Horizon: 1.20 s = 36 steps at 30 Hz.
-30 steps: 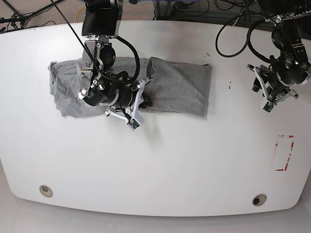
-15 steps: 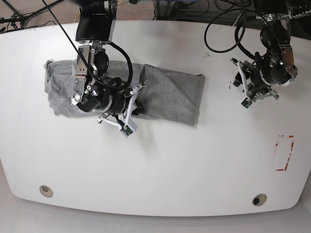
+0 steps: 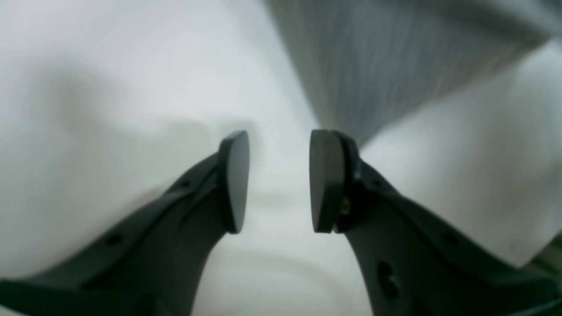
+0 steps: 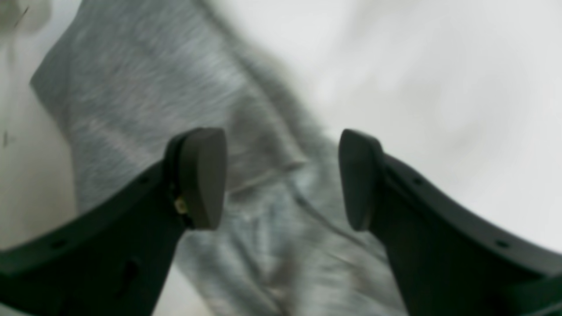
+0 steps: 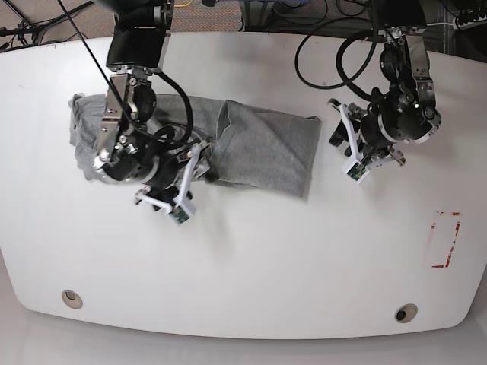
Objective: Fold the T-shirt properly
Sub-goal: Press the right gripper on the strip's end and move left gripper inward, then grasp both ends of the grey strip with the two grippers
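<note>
My right gripper (image 4: 281,180) stands with its jaws wide apart and holds nothing; between the two dark pads (image 4: 204,175) I see only the T-shirt (image 4: 175,109) lying below, its grey cloth filling the left and the middle of the right wrist view, with a seam or hem line running across under the gap. I cannot tell if the pads touch the cloth. In the base view this gripper (image 5: 199,156) is in the left half of the frame, over the T-shirt (image 5: 266,148), which lies as a long folded band in the upper left part of the white table (image 5: 266,266), with a rumpled end at the far left. My left gripper (image 3: 276,180) has its jaws partly open, with a narrow gap, and nothing is between them; under the gap is the bare table surface. A corner of the grey cloth is in the upper right of the left wrist view, just past the right pad, very blurred. In the base view this gripper (image 5: 344,144) is in the upper right, just beside the right edge of the T-shirt. A red rectangle mark (image 5: 446,240) is on the table at the right edge.
</note>
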Available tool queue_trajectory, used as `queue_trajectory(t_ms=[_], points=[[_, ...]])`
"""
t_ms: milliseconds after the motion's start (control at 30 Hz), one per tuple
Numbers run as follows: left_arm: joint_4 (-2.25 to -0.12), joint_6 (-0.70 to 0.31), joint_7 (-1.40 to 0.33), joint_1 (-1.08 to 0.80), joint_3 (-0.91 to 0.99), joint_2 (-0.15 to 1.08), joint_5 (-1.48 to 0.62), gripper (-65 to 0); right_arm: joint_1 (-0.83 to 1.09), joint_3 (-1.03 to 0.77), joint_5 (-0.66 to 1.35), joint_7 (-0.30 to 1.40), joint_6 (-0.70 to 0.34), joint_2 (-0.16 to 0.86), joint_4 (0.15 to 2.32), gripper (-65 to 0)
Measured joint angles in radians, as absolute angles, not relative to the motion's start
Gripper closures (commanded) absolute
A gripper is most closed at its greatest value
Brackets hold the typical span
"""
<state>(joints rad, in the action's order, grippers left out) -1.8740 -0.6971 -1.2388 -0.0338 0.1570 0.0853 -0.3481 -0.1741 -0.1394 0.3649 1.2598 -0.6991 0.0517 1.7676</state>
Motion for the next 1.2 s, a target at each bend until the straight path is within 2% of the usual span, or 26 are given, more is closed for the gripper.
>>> queue_trajectory(t_ms=[100,333,600,700,833,1067,1200], points=[[-1.859,-0.696,-1.239,0.002,0.16,0.033,-0.347,-20.4,-0.182,-0.236,0.363,1.259,-0.699,0.066,1.816,-38.5],[-1.768,-0.598,-1.213,0.056,0.156,-0.062,-0.344,-19.0,-0.16,-0.486,0.355,1.297,-0.697,0.069,1.858,-38.5],[-1.676,-0.443,-1.1,0.061,0.16,-0.06,-0.347,-3.2,-0.183,-0.789,0.357,1.349,-0.698,0.097,1.856,-39.3],[-1.617,-0.438,-1.098,0.058,0.16,-0.05,-0.338,-2.6,-0.183,-0.872,0.396,1.354,-0.696,0.112,1.84,-39.3],[-1.548,-0.436,-1.098,0.055,0.157,-0.031,-0.342,-2.5,-0.191,-0.953,0.464,1.413,-0.698,0.151,1.763,-39.5],[-1.485,-0.438,-1.06,0.059,0.159,-0.004,-0.358,-2.5,-0.205,-1.079,0.59,1.409,-0.696,0.246,1.508,-39.6],[-1.481,-0.438,-1.045,0.058,0.156,0.007,-0.359,-2.5,-0.205,-1.101,0.638,1.409,-0.695,0.291,1.332,-45.3]])
